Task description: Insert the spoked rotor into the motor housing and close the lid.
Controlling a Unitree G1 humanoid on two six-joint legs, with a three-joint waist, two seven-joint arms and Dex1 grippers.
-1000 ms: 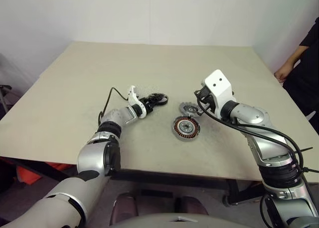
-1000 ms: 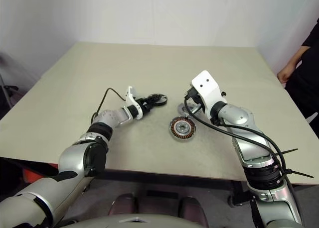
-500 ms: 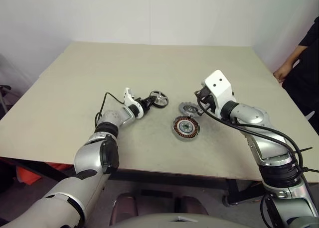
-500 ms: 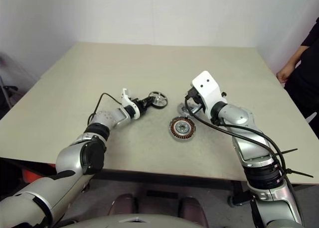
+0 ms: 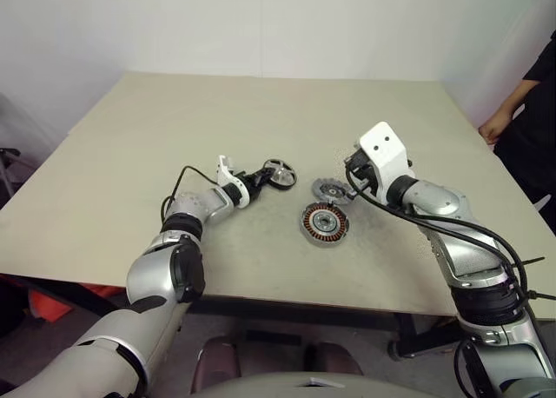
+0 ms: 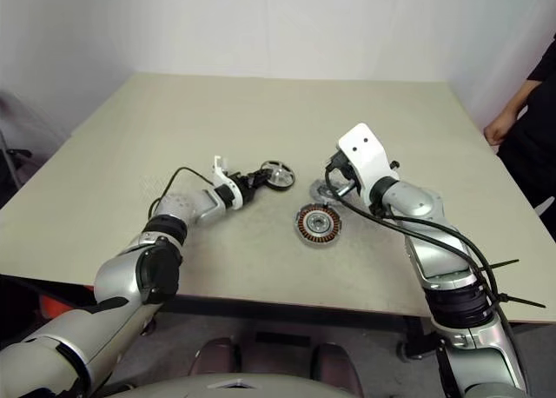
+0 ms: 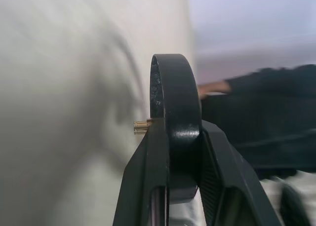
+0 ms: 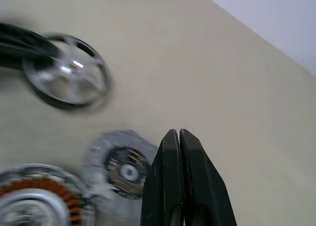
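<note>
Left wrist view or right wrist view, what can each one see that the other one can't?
Left wrist view alone: the spoked rotor edge-on, clamped in the left gripper, and a person's dark sleeve behind. Right wrist view alone: the right gripper with jaws shut, the grey disc, and the motor housing with copper windings. Both: the rotor and the table.

Soft, even light fills the room, and the table [image 5: 261, 111] shows no glare. Wrist views are blurred; head views stay sharp with faint shadows.
</note>
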